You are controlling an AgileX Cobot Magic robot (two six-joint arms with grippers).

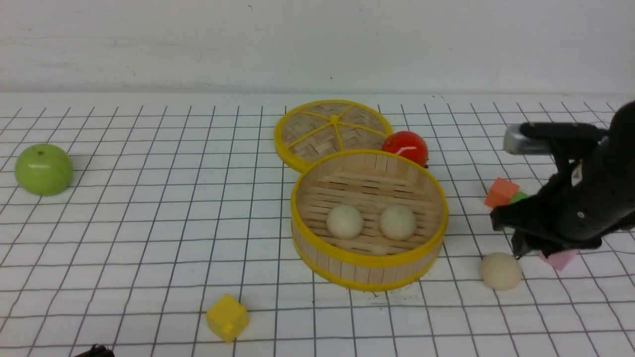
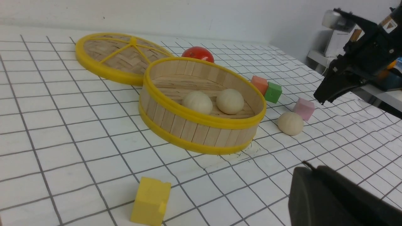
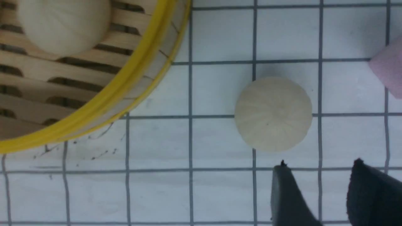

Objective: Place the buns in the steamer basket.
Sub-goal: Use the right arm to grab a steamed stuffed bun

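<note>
The steamer basket [image 1: 368, 260] stands mid-table with two buns inside, one on the left [image 1: 345, 221] and one on the right [image 1: 398, 222]. A third bun [image 1: 501, 270] lies on the table to the right of the basket; it also shows in the right wrist view [image 3: 273, 113] and the left wrist view [image 2: 290, 123]. My right gripper [image 1: 516, 246] hovers just above and to the right of this bun, open and empty [image 3: 320, 163]. My left gripper [image 2: 309, 168] is shut and empty, raised at the near left.
The flat woven lid [image 1: 332, 129] and a red tomato [image 1: 405, 146] lie behind the basket. A green apple [image 1: 43, 168] sits far left and a yellow cube [image 1: 227, 317] near front. Orange [image 1: 501, 192], green [image 1: 519, 197] and pink [image 1: 560, 259] cubes lie by the right arm.
</note>
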